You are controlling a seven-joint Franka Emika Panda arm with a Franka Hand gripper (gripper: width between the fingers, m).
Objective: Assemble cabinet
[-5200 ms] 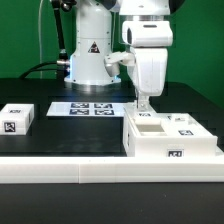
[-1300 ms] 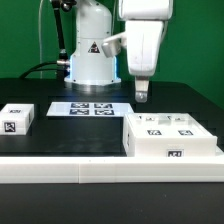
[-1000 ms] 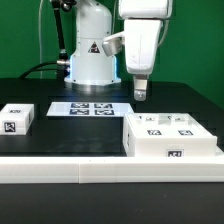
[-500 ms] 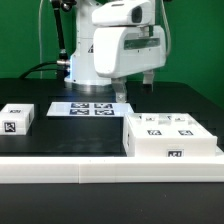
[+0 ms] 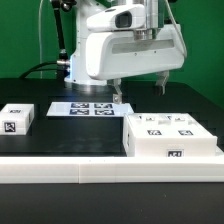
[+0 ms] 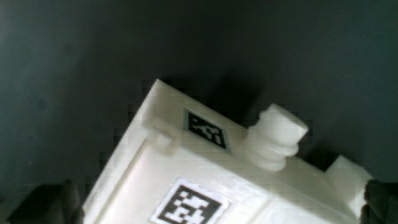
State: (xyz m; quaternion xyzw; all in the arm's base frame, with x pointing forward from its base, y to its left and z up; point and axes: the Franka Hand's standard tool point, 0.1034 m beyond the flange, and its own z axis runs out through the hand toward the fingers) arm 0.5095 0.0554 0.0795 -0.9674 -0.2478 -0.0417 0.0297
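Observation:
The cabinet (image 5: 172,137) is the big white box with black-and-white tags on its top and front, at the exterior view's right near the table's front edge. My gripper (image 5: 140,92) hangs above the cabinet's far left corner, clear of it, turned broadside to the camera. Its two fingers (image 5: 117,97) are spread wide with nothing between them. In the wrist view the cabinet (image 6: 160,165) fills the lower part of the picture, with two tags and a small white peg-like bump (image 6: 276,135) on it. The dark fingertips (image 6: 54,200) show at the picture's corners.
A small white tagged block (image 5: 17,117) lies at the exterior view's left. The marker board (image 5: 90,107) lies flat in the middle in front of the robot's base (image 5: 90,60). A white ledge (image 5: 60,170) runs along the table's front edge.
The gripper has lifted off the cabinet. In the last second its wrist has turned from edge-on to broadside and shifted a little to the exterior view's left. The cabinet has not moved.

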